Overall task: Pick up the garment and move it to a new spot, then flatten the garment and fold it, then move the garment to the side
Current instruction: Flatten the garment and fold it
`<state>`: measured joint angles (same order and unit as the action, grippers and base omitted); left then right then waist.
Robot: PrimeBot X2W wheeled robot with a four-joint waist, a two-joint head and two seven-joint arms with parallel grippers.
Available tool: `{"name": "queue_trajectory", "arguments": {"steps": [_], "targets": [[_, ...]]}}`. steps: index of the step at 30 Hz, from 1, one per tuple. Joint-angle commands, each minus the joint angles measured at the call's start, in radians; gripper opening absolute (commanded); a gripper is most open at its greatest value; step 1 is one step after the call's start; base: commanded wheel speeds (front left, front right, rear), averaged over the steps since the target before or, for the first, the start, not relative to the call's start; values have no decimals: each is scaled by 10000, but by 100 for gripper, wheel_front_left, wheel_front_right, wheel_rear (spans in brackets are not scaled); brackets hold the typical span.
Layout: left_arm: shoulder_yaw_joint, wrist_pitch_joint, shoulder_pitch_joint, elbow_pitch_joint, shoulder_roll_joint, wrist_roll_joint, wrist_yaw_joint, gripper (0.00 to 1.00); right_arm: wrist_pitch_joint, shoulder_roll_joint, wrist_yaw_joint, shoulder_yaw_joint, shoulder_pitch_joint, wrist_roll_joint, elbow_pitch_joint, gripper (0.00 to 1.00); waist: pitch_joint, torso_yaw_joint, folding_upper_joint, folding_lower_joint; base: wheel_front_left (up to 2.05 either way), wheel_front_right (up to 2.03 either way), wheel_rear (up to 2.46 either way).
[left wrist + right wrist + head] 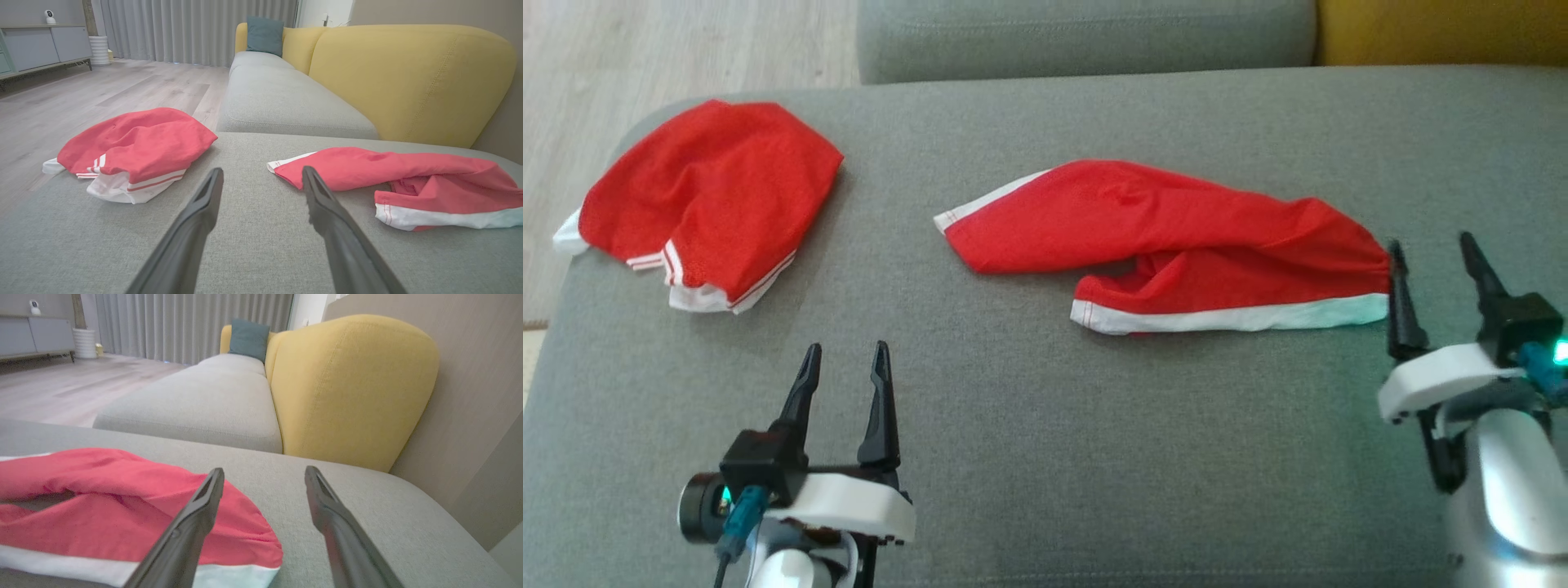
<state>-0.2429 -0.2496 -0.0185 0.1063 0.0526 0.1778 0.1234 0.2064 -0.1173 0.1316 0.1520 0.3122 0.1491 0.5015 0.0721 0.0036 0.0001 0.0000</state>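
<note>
A red garment (1168,241) with white bands lies stretched and rumpled across the middle of the grey cushion (1045,457); it also appears at the right of the left wrist view as the garment (408,179) and at the lower left of the right wrist view as the garment (122,506). My right gripper (1433,249) stands open just off the garment's right end, its left finger (192,522) over the cloth edge, nothing between the fingers. My left gripper (845,355) is open near the cushion's front, apart from both cloths.
A second red and white garment (707,196) lies bunched at the cushion's far left corner, near the edge above the wood floor (621,49). Beyond are another grey seat (278,94) and a yellow backrest (408,77). A wall (470,396) stands right.
</note>
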Motion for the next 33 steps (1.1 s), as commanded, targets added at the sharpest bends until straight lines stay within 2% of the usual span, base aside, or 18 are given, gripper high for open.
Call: {"name": "queue_trajectory", "arguments": {"steps": [1, 10, 25, 33], "targets": [[384, -122, 175, -358, -24, -30, 31, 100, 149, 79, -9, -292, 115, -103, -514, 100, -113, -39, -1, 0, 0, 0, 0], [323, -122, -24, -395, -24, -6, 13, 100, 283, 614, -9, -818, -714, -568, -1628, 100, -437, -91, -1, 0, 0, 0, 0], [270, -122, -91, -376, -24, 137, -31, 100, 395, 668, -9, -1771, -1742, -2073, -2213, 100, -586, -233, -1, 0, 0, 0, 0], [253, -122, -78, -341, -24, 128, -49, 100, 439, 669, -9, -2181, -1884, -2434, -2166, 100, -640, -243, -1, 0, 0, 0, 0]]}}
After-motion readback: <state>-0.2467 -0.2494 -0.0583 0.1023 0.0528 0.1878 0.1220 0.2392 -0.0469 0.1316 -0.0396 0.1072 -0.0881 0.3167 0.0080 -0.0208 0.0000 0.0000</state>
